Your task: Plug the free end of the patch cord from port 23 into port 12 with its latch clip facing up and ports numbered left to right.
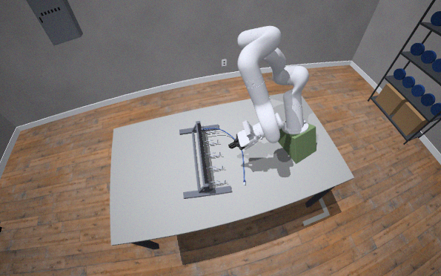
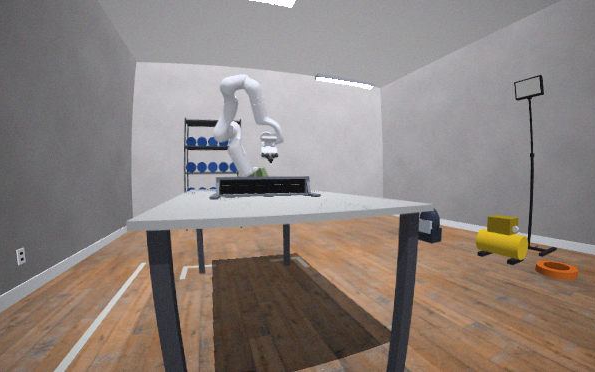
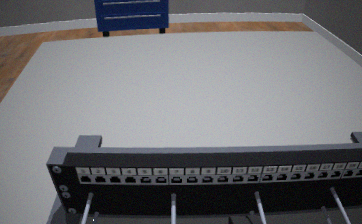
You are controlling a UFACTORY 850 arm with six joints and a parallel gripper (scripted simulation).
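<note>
Centre of the top view: a broad, matt pale-grey table (image 1: 153,208) with rounded-looking edges, on dark square legs over warm plank flooring. Right of centre: a smooth, glossy white arm (image 1: 262,93) of thick tubular links, folded high and bent down, rooted on a plain green block (image 1: 302,142). Far upper right: a dark wire-frame shelf (image 1: 390,78) loaded with blue discs and brown cartons, well apart from the table. Left of centre on the table: a low grey metal rack (image 1: 207,193), upright on two flat cross feet, long and narrow; in the wrist view, a dark panel with a row of small square ports (image 3: 254,177) under pale number tags, thin silvery rods sticking out below. From the rack's upper end: a thin blue cord (image 1: 243,156), arching up and right, then dropping down along the table, passing just beside the hand. At its lower end, flat on the table right of the rack's lower foot: the small pale plug (image 1: 244,182), apart from the rack. Just right of the rack, raised off the table: the small black-tipped hand (image 1: 232,145), clenched tight on nothing, pointed toward the ports. Cord between hand and rack's upper half.
</note>
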